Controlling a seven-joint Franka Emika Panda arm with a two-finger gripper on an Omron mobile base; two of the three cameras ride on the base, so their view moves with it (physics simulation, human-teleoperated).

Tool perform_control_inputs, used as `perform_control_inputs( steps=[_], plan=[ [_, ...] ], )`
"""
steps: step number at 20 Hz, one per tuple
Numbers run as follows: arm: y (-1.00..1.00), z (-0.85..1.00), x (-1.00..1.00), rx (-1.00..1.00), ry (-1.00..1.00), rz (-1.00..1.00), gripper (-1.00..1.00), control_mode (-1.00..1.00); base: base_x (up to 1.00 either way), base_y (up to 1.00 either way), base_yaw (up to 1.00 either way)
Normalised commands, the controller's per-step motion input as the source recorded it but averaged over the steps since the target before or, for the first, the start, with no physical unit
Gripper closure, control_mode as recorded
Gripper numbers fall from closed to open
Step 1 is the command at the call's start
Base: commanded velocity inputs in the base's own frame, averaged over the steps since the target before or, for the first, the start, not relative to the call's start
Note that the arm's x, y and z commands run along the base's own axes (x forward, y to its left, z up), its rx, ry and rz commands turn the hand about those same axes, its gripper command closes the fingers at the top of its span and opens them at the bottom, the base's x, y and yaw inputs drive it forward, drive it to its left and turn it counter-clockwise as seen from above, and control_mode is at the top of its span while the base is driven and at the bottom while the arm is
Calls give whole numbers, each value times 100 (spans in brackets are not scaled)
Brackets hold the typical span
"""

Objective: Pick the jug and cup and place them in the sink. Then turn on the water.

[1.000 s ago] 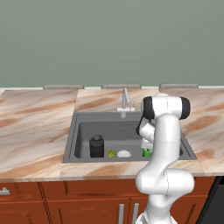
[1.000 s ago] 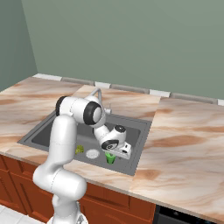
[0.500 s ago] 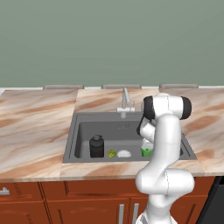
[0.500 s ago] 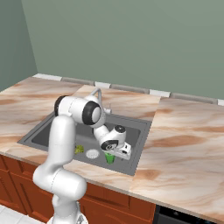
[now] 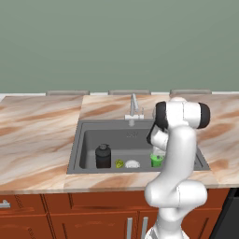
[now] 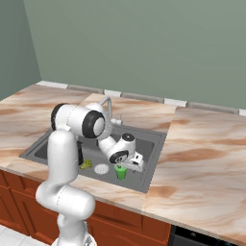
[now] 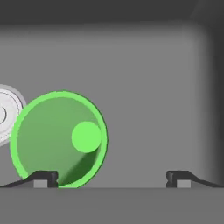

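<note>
Showing unlabelled green cup (image 7: 59, 139)

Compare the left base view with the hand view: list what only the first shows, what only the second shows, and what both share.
Only the left base view: the jug standing in the sink, the faucet, a small yellow-green lump, the marble counter and the cabinets.
Only the hand view: straight down into the cup's mouth, and the gripper with its fingertips spread wide and open, one at the cup's rim.
Both: the green cup, the white drain beside it, and the dark sink.
</note>
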Motion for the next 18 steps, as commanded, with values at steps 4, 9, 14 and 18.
perform_control_inputs(
  steps=[4, 9, 14, 18],
  plan=[
    [0, 59, 0, 0, 0, 0, -100, -100, 0, 0, 0],
    [0, 61, 0, 0, 0, 0, -100, -100, 0, 0, 0],
    [0, 73, 0, 0, 0, 0, -100, -100, 0, 0, 0],
    [0, 69, 0, 0, 0, 0, -100, -100, 0, 0, 0]
  ],
)
